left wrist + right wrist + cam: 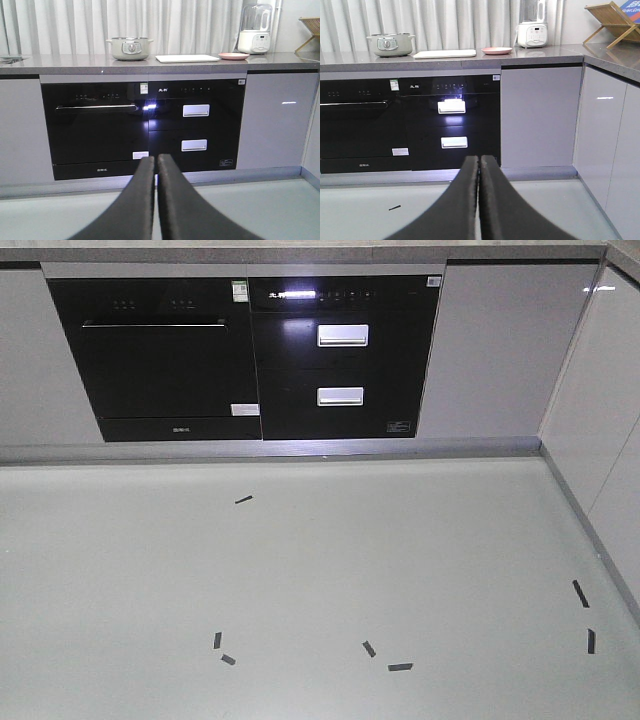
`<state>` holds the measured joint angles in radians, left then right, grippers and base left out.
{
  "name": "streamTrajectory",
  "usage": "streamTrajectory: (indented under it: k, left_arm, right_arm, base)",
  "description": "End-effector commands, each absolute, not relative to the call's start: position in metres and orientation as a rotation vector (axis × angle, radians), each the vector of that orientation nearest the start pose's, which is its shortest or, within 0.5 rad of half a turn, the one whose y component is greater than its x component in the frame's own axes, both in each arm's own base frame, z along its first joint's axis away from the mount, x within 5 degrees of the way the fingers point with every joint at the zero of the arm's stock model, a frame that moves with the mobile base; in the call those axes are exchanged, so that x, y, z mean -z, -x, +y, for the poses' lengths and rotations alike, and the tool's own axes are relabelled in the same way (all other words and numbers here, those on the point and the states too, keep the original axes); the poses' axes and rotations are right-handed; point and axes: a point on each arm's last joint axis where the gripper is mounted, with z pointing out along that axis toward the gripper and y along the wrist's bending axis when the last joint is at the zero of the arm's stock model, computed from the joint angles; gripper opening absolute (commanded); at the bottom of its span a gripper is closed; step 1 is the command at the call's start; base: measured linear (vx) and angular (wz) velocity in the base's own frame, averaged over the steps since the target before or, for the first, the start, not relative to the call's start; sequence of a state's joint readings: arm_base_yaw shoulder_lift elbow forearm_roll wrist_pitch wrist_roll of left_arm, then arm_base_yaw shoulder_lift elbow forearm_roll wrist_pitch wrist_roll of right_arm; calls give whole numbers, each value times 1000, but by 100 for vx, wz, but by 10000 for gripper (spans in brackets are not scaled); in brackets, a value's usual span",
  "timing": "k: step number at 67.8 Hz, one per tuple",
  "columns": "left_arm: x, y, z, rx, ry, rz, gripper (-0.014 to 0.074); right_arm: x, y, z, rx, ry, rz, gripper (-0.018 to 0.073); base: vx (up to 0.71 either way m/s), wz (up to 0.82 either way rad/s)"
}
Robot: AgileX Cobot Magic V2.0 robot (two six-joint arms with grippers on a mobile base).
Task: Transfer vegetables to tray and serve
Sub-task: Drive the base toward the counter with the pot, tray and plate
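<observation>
Closed tools; tray between pot, plate

no readable txt; oven sticker too small n blurry.

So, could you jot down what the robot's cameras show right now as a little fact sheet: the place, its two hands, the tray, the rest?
Place: kitchen, viewed across the floor, facing a grey counter
Left gripper: shut, holding nothing
Right gripper: shut, holding nothing
Tray: flat on the counter, between pot and pink plate
Lettuce leaf: not visible in any view
Also on counter: white blender, wooden rack
Below counter: black oven, two drawers with pale handles
Floor: short dark tape marks
</observation>
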<state>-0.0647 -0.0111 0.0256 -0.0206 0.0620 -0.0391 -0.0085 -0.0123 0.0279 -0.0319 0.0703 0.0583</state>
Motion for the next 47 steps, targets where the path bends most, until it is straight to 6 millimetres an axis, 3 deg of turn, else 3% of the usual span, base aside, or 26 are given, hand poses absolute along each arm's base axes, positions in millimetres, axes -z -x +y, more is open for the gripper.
streamTrajectory:
  k: [1, 47]
  left_arm:
    - [-198, -56, -4, 109, 5, 1501, -6]
    - [-198, -56, -4, 109, 5, 1501, -6]
  right_arm:
    - [-200, -56, -1, 0, -17, 1500, -6]
    - [-200, -56, -1, 0, -17, 1500, -6]
  base:
    - [0, 0]
    - [0, 0]
